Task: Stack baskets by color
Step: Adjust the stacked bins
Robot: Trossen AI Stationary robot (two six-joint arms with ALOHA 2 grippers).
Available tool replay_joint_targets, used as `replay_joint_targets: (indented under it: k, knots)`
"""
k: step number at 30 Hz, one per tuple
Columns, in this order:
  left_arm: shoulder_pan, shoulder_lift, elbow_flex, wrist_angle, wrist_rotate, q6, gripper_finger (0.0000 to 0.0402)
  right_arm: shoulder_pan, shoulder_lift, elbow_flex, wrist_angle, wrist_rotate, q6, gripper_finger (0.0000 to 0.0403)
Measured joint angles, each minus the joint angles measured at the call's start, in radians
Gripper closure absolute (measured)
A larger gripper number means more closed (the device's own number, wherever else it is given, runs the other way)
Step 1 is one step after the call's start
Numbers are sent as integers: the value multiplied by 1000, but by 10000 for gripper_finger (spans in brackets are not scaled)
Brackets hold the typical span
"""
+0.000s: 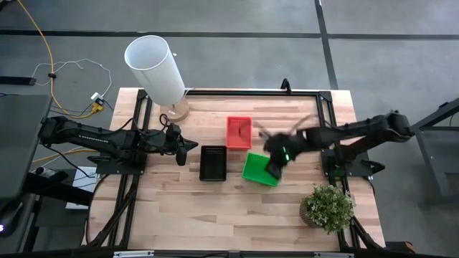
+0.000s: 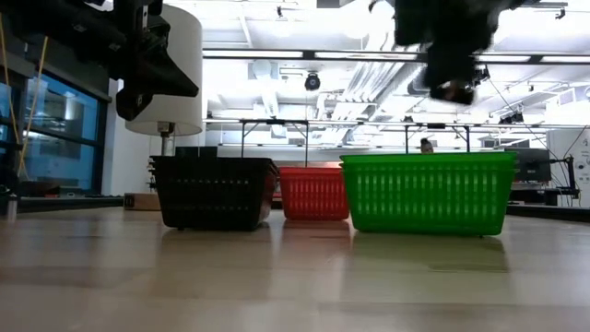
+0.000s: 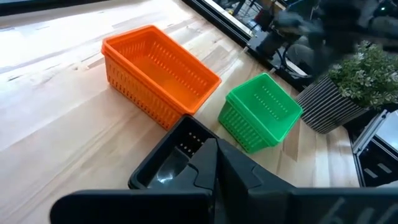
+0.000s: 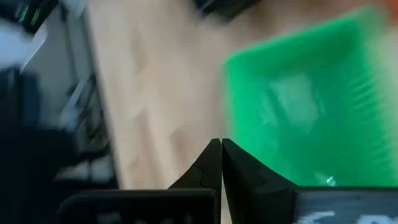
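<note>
Three baskets stand on their bases mid-table: a black basket (image 1: 213, 163), a red basket (image 1: 239, 133) farther back, and a green basket (image 1: 259, 169) to the right. They also show in the low view as the black basket (image 2: 214, 192), red basket (image 2: 313, 192) and green basket (image 2: 427, 191). My left gripper (image 1: 183, 152) hovers shut just left of the black basket (image 3: 163, 167), touching nothing. My right gripper (image 1: 275, 165) is shut and blurred, raised above the green basket's (image 4: 311, 106) right part, clear of it (image 2: 452, 65).
A tall white cylinder (image 1: 154, 66) on a round wooden foot stands at the table's far left. A small potted plant (image 1: 328, 208) sits at the near right corner. Bare wood lies along the near side of the table (image 1: 215, 215).
</note>
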Motion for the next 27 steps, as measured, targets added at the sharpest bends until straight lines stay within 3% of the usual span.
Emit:
replay_joint_targets:
  k: [5, 9, 17, 27]
  knots:
    - [0, 0, 0, 0, -1, 0, 402, 231, 50, 0, 71, 36, 114, 403]
    - [0, 0, 0, 0, -2, -1, 402, 330, 127, 0, 68, 125, 169, 403]
    - [0, 0, 0, 0, 4, -3, 402, 366, 270, 0, 47, 186, 334, 403]
    - [0, 0, 0, 1, 8, -9, 402, 363, 282, 0, -55, 263, 400, 403]
